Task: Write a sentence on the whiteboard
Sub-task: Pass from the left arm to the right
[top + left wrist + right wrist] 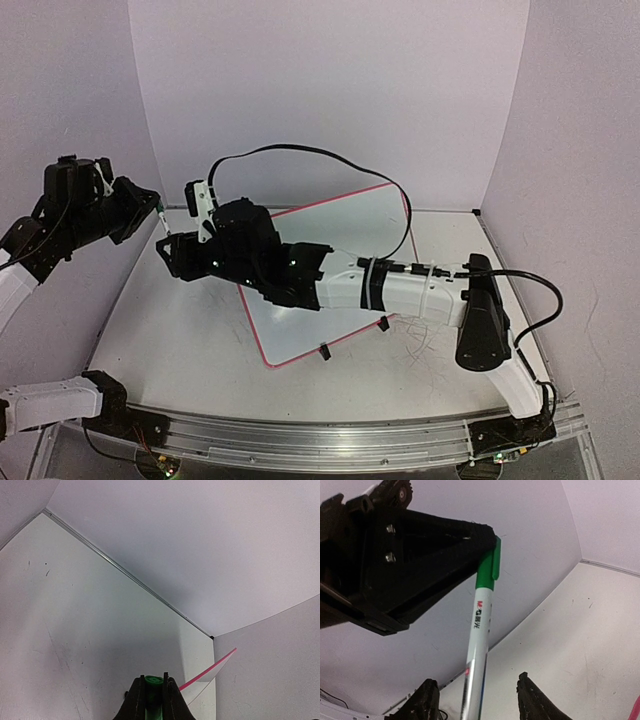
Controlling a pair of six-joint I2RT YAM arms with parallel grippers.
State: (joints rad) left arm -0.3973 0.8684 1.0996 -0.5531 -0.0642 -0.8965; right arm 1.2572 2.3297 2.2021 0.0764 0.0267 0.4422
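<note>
Thing: whiteboard (360,225), large rectangle with rounded corners.
Surface: glossy white, with faint grey reflections.
Rim: thin red-pink line (350,336) all along the visible edge.
Feet: two small black clips (324,351), both on the near edge.
Pose: propped up at a slant on the table (150,340), turned askew, one corner pointing to the back right.
Place: middle of the table, reaching toward the back wall.
Hidden part: band across the middle covered by the right arm (400,285).
Left wrist view: one rounded corner (207,677) with its pink edge.
</note>
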